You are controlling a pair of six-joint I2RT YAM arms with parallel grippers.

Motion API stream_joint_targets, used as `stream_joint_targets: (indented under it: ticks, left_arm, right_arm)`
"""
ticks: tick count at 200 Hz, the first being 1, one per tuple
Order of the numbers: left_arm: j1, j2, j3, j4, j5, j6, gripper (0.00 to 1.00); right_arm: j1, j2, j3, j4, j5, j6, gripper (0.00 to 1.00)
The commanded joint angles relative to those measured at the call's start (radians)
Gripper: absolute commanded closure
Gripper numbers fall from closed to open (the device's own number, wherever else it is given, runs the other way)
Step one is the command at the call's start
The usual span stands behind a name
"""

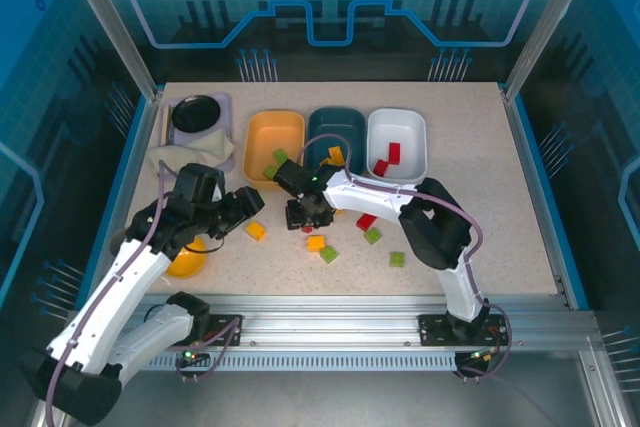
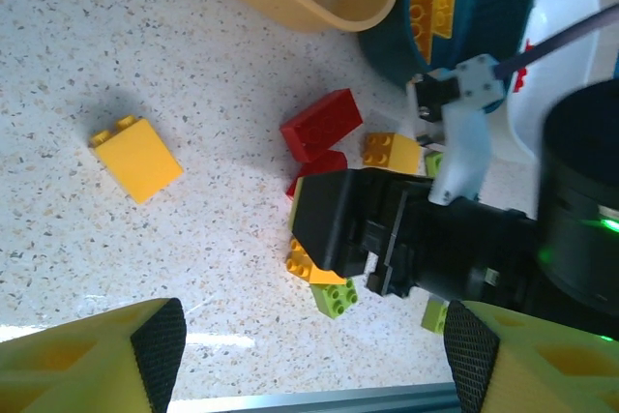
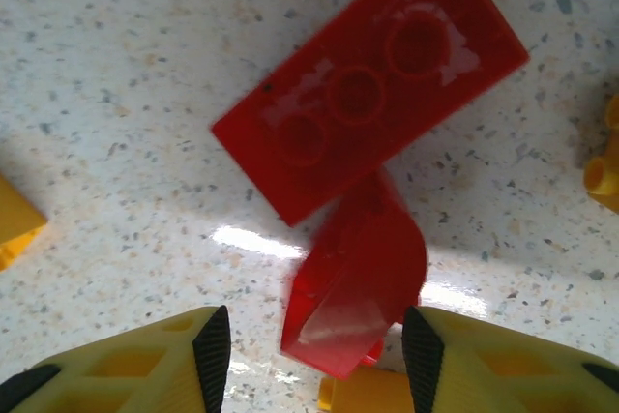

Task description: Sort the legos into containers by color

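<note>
**A:** What does the top camera give you?

**B:** I see the worktop (image 1: 480,207) with three trays in a row at the far side: the yellow-orange tray (image 1: 262,127), the dark teal tray (image 1: 336,122) and the white tray (image 1: 408,129). Two red bricks (image 1: 394,152) lie in the white tray and green bricks (image 1: 279,156) lie in the yellow-orange tray. An orange-yellow brick (image 1: 335,155) is in the dark teal tray. More loose bricks (image 1: 372,235) lie in the middle of the worktop. My right gripper (image 1: 305,219) points down just in front of the dark teal tray. My left gripper (image 1: 252,209) hangs to the left of it, near a yellow brick (image 1: 256,231).

**A:** And the left wrist?

**B:** The left gripper is wide open and holds nothing; between its fingers (image 2: 145,345) is bare worktop. The yellow brick lies alone at the left, well apart from the others. The black body of the right gripper stands over a cluster of red, yellow and green bricks.

**A:** The right wrist?

**B:** The right gripper is partly open, one finger on each side of a small red brick (image 3: 358,287), which stands tilted on an edge. One pad (image 3: 421,355) seems to touch it. At the other pad I see a gap, so there is no firm hold. A red oblong brick (image 3: 372,94) lies flat with its hollow underside up, touching the small red brick.
</note>
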Motion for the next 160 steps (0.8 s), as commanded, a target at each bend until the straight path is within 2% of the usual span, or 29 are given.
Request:
stream_joint_targets:
  ticks: [1, 58, 101, 125, 160]
  left_arm:
    - [-0.004, -0.018, -0.002, -0.015, 0.029, -0.001, 0.25]
    - [-0.004, -0.022, 0.011, -0.036, 0.039, 0.018, 0.25]
    - [-0.003, -0.027, 0.008, -0.039, 0.051, 0.025, 0.26]
    - [-0.004, -0.027, 0.003, -0.024, 0.073, 0.029, 0.26]
    - [-0.035, 0.011, 0.018, 0.075, 0.151, 0.029, 0.27]
  right_arm:
    - [0.004, 0.04, 0.042, -0.095, 0.036, 0.065, 0.49]
    - [0.003, 0.094, 0.073, -0.071, 0.047, 0.09, 0.57]
    - [0.006, 0.087, 0.082, -0.076, 0.048, 0.07, 0.68]
    - [0.011, 0.022, 0.053, -0.089, 0.063, 0.045, 0.73]
    - [0.004, -0.18, -0.017, -0.14, 0.145, -0.011, 0.75]
